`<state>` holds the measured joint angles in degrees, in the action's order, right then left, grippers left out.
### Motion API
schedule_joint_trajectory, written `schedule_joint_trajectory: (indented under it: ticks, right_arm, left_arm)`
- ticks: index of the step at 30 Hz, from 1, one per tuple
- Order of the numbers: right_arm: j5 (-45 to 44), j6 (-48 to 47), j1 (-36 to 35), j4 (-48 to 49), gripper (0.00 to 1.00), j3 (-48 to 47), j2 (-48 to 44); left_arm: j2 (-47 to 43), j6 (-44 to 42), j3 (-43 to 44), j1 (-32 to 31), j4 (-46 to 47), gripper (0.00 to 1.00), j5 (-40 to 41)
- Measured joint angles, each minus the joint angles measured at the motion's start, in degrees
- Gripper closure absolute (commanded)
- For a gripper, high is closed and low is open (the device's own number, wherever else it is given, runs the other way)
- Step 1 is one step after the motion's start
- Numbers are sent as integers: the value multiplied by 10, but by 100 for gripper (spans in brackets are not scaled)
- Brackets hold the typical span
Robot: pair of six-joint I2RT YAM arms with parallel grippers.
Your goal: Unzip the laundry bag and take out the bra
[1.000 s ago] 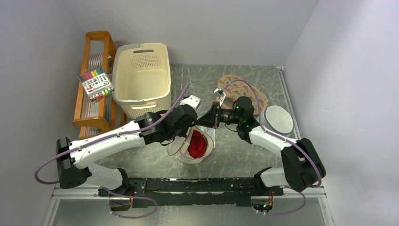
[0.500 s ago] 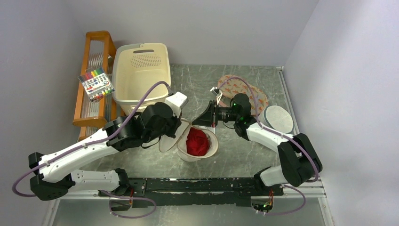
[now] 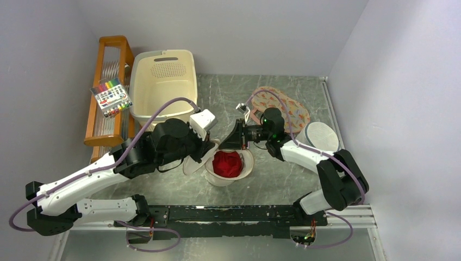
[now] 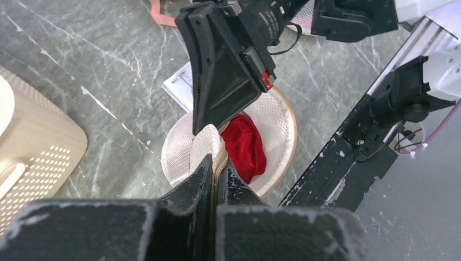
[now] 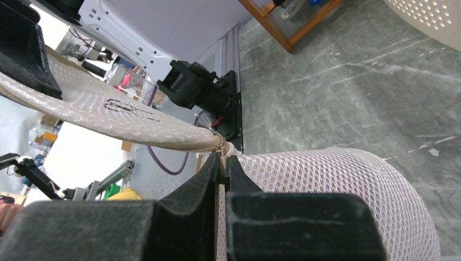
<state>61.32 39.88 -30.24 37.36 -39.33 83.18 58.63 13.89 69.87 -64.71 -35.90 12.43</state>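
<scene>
Since the earlier frames, the left pincer point(image 4: 217, 169) is lifted higher, peeling the flap point(image 4: 197, 148) wider. Both pincers are clamped shut on the laundry bag point(image 3: 248, 166): left on its flap, right pincer point(image 5: 223, 163) on the rim. The red bra point(image 3: 227, 163) is held inside it, at the middle of the tabletop point(image 3: 293, 179). If either grip slips, the pop-up flap could spring closed.

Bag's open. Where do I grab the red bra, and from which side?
Pinch the bra at its heaped middle, from straight above: it lies bunched in the open laundry bag, whose wall rings its sides. Left pincer and right pincer both clamp the bag; free one first.
</scene>
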Motion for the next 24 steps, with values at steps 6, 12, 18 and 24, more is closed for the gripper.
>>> schedule_joint_trajectory:
  ticks: [6, 12, 18, 24]
  right_arm:
    - [7, -37, -9, -44, 100, -26, 1]
    - [11, -64, -21, -73, 100, -53, 14]
    - [13, -68, -37, -86, 100, -64, 35]
    - [13, -73, -40, -91, 100, -70, 40]
  left_arm:
    - [5, -23, 0, 0, 9, 93, -33]
    - [6, -38, 0, 0, 18, 93, -55]
    - [13, -47, 0, 1, 18, 93, -61]
    - [12, -47, -1, 1, 19, 93, -59]
